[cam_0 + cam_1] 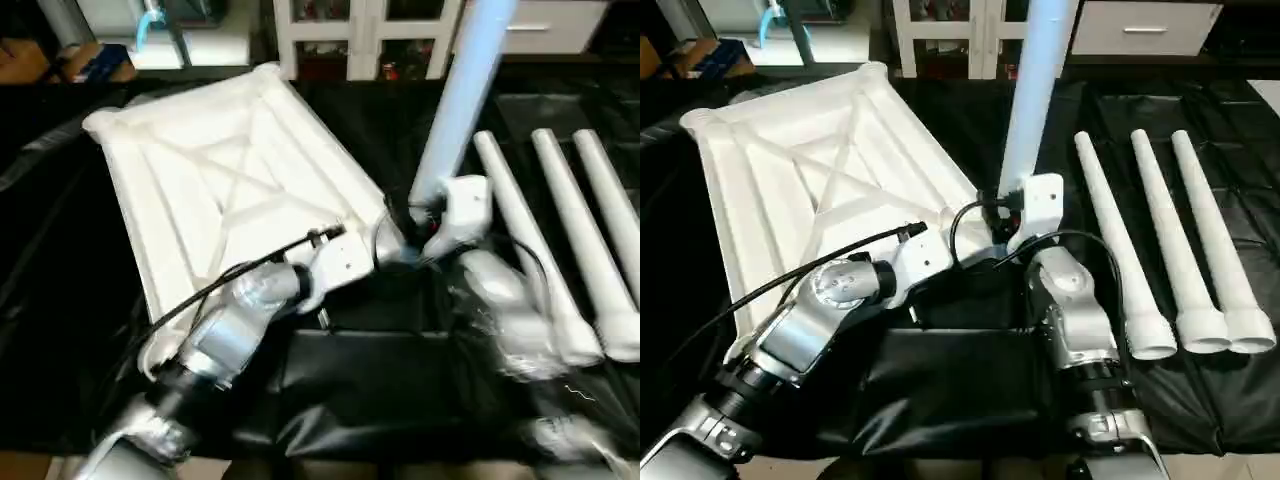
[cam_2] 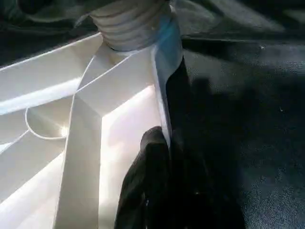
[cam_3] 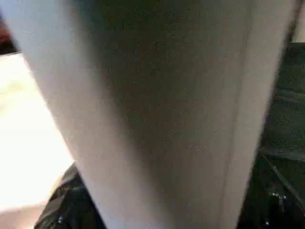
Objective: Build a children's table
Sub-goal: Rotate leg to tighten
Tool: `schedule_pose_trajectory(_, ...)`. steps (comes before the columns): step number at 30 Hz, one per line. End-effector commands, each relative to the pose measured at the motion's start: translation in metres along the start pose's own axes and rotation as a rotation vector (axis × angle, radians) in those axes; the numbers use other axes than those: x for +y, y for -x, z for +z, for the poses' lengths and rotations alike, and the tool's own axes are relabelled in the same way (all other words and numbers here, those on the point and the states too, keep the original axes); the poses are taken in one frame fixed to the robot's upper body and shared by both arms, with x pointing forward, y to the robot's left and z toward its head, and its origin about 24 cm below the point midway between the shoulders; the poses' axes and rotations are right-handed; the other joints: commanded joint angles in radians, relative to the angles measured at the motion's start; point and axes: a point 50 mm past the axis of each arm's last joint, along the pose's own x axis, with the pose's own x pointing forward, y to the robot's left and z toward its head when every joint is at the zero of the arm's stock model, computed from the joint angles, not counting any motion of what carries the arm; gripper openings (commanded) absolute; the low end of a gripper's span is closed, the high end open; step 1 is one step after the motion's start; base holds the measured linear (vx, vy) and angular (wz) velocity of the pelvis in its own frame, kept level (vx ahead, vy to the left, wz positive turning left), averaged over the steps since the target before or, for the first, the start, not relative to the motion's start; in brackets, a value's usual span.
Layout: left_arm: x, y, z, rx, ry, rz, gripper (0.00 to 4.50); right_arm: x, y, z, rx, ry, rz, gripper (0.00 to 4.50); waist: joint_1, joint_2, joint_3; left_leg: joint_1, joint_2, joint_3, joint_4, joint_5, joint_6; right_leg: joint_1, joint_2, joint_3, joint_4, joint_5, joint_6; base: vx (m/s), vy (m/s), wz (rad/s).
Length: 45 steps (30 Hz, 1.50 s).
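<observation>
The children's table top (image 1: 790, 170) lies underside up on the black cloth, its X ribs showing. One white leg (image 1: 1040, 80) stands upright in the near right corner socket; in the left wrist view its ribbed base (image 2: 128, 28) sits in that socket. My left gripper (image 1: 975, 245) is shut on the top's rim beside the corner, with a black finger (image 2: 152, 162) against the rim wall. My right gripper (image 1: 1015, 215) sits at the upright leg's base, and the leg (image 3: 157, 109) is pressed close to the right wrist camera. Three more legs (image 1: 1165, 230) lie side by side to the right.
A white shelving unit (image 1: 970, 30) and a white drawer front (image 1: 1140, 25) stand behind the work area. Black cloth (image 1: 970, 390) covers the surface, folded in front of my arms. Blue and orange items (image 1: 725, 55) sit at the far left.
</observation>
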Motion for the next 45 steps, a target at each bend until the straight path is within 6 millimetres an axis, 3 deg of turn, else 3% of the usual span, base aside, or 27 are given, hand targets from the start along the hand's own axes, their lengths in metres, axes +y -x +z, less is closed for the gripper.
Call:
schedule_pose_trajectory(1,-0.022,0.004,-0.018,0.007,0.008,-0.161,0.00,-0.002,0.008,0.017,-0.038,0.019,0.094,3.13,0.011,-0.014,-0.058,0.035,0.081,-0.045,-0.080,-0.281,0.078,0.037,-0.047,0.028,-0.058,-0.190,-0.185,0.000,0.000,0.00)
schedule_pose_trajectory(3,-0.018,0.013,-0.024,0.009,0.020,-0.163,0.00,-0.008,0.021,0.024,-0.033,0.079,0.169,3.18,0.011,-0.010,-0.058,0.032,0.078,-0.040,-0.076,-0.248,0.101,0.034,-0.048,0.028,-0.054,-0.174,-0.211,0.026,-0.012,0.03)
schedule_pose_trajectory(5,-0.014,0.021,-0.028,0.012,0.030,-0.158,0.00,-0.016,0.032,0.028,-0.022,0.135,0.190,3.46,0.014,-0.012,-0.063,0.026,0.079,-0.040,-0.069,-0.183,0.121,0.040,-0.052,0.027,-0.045,-0.124,-0.234,0.000,0.000,0.00)
schedule_pose_trajectory(10,-0.008,0.033,-0.039,0.046,0.029,-0.155,0.00,-0.029,0.054,0.031,0.015,0.180,0.229,3.46,0.032,-0.006,-0.062,0.030,0.081,-0.036,-0.061,-0.109,0.171,0.039,-0.049,0.026,-0.036,-0.048,-0.259,0.000,0.000,0.00)
schedule_pose_trajectory(13,-0.008,0.035,-0.040,0.047,0.027,-0.159,0.00,-0.029,0.059,0.028,0.039,0.182,0.245,3.46,0.034,-0.005,-0.059,0.030,0.083,-0.037,-0.064,-0.128,0.165,0.038,-0.049,0.025,-0.038,-0.077,-0.256,0.000,0.000,0.00)
schedule_pose_trajectory(16,-0.009,0.036,-0.041,0.044,0.027,-0.167,0.00,-0.027,0.060,0.024,0.054,0.156,0.255,3.32,0.028,-0.006,-0.052,0.031,0.082,-0.039,-0.072,-0.213,0.124,0.037,-0.051,0.026,-0.052,-0.202,-0.237,0.000,0.000,0.00)
schedule_pose_trajectory(18,-0.010,0.035,-0.039,0.040,0.028,-0.172,0.00,-0.022,0.058,0.022,0.052,0.132,0.273,3.23,0.028,-0.005,-0.053,0.032,0.082,-0.040,-0.074,-0.225,0.109,0.036,-0.052,0.028,-0.054,-0.225,-0.229,0.000,0.000,0.00)
schedule_pose_trajectory(23,-0.012,0.034,-0.039,0.034,0.025,-0.180,0.00,-0.018,0.057,0.020,0.054,0.113,0.287,2.85,0.027,-0.006,-0.056,0.030,0.081,-0.040,-0.070,-0.178,0.120,0.037,-0.050,0.027,-0.047,-0.163,-0.234,0.000,0.000,0.00)
schedule_pose_trajectory(32,-0.016,0.034,-0.040,0.039,0.023,-0.191,0.00,-0.014,0.053,0.011,0.076,0.076,0.247,2.15,0.024,-0.006,-0.057,0.028,0.081,-0.040,-0.069,-0.167,0.123,0.037,-0.050,0.026,-0.046,-0.160,-0.237,0.000,0.000,0.00)
schedule_pose_trajectory(36,-0.022,0.023,-0.035,0.054,0.033,-0.188,0.00,-0.022,0.039,-0.006,0.147,0.053,0.041,2.02,0.014,-0.006,-0.052,0.022,0.078,-0.042,-0.074,-0.211,0.093,0.036,-0.051,0.024,-0.051,-0.245,-0.229,0.000,0.000,0.00)
schedule_pose_trajectory(37,-0.027,0.008,-0.027,0.049,0.071,-0.168,0.00,-0.027,0.027,-0.020,0.197,0.023,-0.140,1.99,0.007,-0.003,-0.051,0.031,0.081,-0.041,-0.078,-0.257,0.059,0.029,-0.052,0.028,-0.058,-0.310,-0.217,0.000,0.000,0.00)
schedule_pose_trajectory(38,-0.029,-0.001,-0.020,0.045,0.084,-0.156,0.00,-0.028,0.021,-0.026,0.214,0.009,-0.239,1.99,0.002,-0.002,-0.048,0.028,0.078,-0.043,-0.079,-0.268,0.046,0.025,-0.050,0.027,-0.060,-0.327,-0.214,0.000,0.000,0.00)
schedule_pose_trajectory(39,-0.031,-0.007,-0.016,0.043,0.090,-0.149,0.00,-0.027,0.015,-0.033,0.233,-0.017,-0.308,1.98,-0.005,-0.002,-0.046,0.026,0.074,-0.049,-0.083,-0.303,0.014,0.027,-0.050,0.024,-0.063,-0.385,-0.196,0.000,0.000,0.00)
schedule_pose_trajectory(41,-0.033,-0.014,-0.010,0.037,0.090,-0.142,0.00,-0.025,0.011,-0.036,0.243,-0.035,-0.356,1.96,-0.009,-0.006,-0.046,0.028,0.075,-0.053,-0.087,-0.359,-0.012,0.026,-0.051,0.024,-0.071,-0.435,-0.164,0.000,0.000,0.00)
schedule_pose_trajectory(43,-0.036,-0.023,-0.002,0.020,0.099,-0.133,0.00,-0.021,0.005,-0.040,0.241,-0.061,-0.404,1.96,-0.013,-0.003,-0.041,0.039,0.071,-0.052,-0.088,-0.428,-0.031,0.010,-0.048,0.026,-0.083,-0.498,-0.131,0.000,0.000,0.00)
schedule_pose_trajectory(44,-0.040,-0.038,0.014,-0.023,0.080,-0.137,0.00,-0.006,-0.011,-0.044,0.223,-0.106,-0.411,1.96,-0.013,-0.004,-0.043,0.040,0.070,-0.054,-0.089,-0.446,-0.037,0.010,-0.049,0.025,-0.084,-0.510,-0.124,0.000,0.000,0.00)
schedule_pose_trajectory(45,-0.040,-0.038,0.014,-0.023,0.080,-0.137,0.00,-0.006,-0.011,-0.044,0.223,-0.106,-0.411,1.96,-0.020,-0.006,-0.039,0.037,0.069,-0.059,-0.092,-0.490,-0.049,0.008,-0.049,0.022,-0.087,-0.545,-0.110,0.000,0.000,0.00)
